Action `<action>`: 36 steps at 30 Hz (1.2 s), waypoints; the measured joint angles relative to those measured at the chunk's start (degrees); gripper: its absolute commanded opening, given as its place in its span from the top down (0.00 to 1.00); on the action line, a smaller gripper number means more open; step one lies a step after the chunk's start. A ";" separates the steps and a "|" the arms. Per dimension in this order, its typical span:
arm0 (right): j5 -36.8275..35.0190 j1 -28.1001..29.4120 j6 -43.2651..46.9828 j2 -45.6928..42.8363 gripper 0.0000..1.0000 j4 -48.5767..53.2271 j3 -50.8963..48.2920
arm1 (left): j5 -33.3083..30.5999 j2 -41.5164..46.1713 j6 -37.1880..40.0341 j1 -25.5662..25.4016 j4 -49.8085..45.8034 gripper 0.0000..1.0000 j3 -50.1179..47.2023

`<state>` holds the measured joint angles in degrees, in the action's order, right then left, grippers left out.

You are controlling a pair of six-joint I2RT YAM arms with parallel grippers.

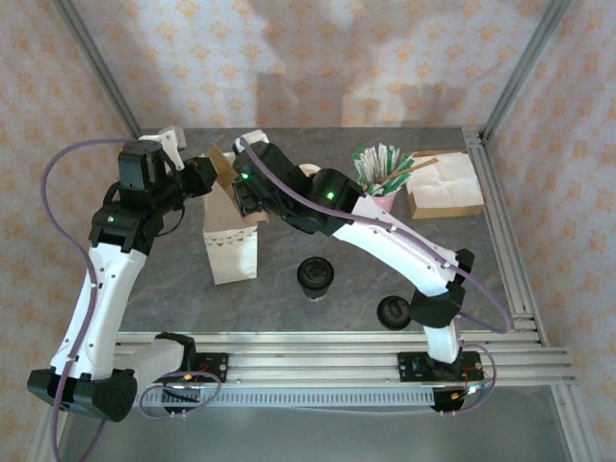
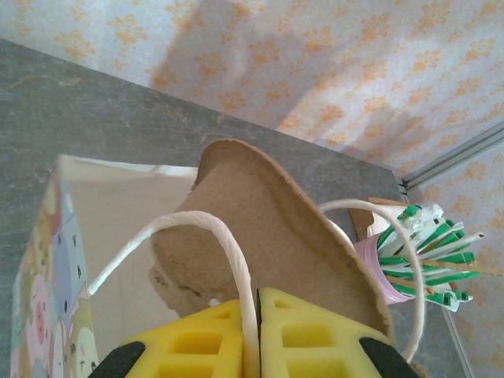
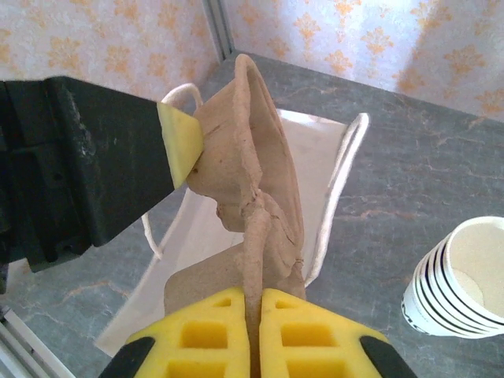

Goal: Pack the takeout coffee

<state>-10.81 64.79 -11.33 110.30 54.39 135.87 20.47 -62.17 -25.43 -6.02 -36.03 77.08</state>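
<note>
left claw (image 2: 258, 298): clenched on the white cord handle (image 2: 228, 244) of the tall white paper bag (image 1: 233, 252); the cord runs into the slit between its yellow pads
right claw (image 3: 253, 298): clenched on the lower edge of the crumpled brown moulded-pulp piece (image 3: 236, 134), above the bag's open mouth; the left claw's pad touches that piece's left side
takeout coffee (image 1: 316, 276): small clear, greyish cup with round black plastic lid; upright on the grey stone-look table (image 1: 279, 318), centre of the top view, right of the bag and apart from it
loose black lid (image 1: 395, 311): lower right of the coffee
stack of lidless paper cups (image 3: 461, 272): right edge of the right wrist view
</note>
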 measured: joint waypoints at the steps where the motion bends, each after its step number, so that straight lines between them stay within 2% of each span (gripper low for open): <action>1: -0.13 0.00 0.00 0.00 1.00 -0.02 0.02 | -0.24 0.17 -0.09 0.00 -0.02 0.88 0.00; 11: -0.42 0.00 0.09 -0.28 1.00 -0.22 -0.11 | -4.35 1.29 -0.26 0.00 -1.64 0.88 0.00; 15: -1.05 0.00 0.26 -3.28 1.00 -0.94 -3.43 | -5.07 1.70 -1.33 0.00 -2.29 0.88 0.00; 23: -0.35 0.13 -0.61 -14.10 1.00 -9.94 -14.78 | -3.50 3.63 -3.19 0.00 -2.10 0.89 -0.76; 27: -1.14 0.76 -0.55 -18.32 1.00 -13.16 -18.91 | -4.24 3.78 -3.26 0.00 -2.25 0.92 -0.74; 31: -3.39 1.07 -0.42 -27.04 1.00 -15.37 -28.81 | -4.87 3.54 -3.72 0.00 -2.40 0.93 -0.74; 36: -9.66 1.07 -1.33 -40.50 1.00 -13.88 -40.09 | -5.11 3.69 -4.33 0.00 -2.36 0.93 -0.79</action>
<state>-20.47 65.87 -12.67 69.80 40.51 95.79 15.35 -58.48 -29.76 -6.02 -38.39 76.29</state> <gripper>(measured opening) 0.068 0.074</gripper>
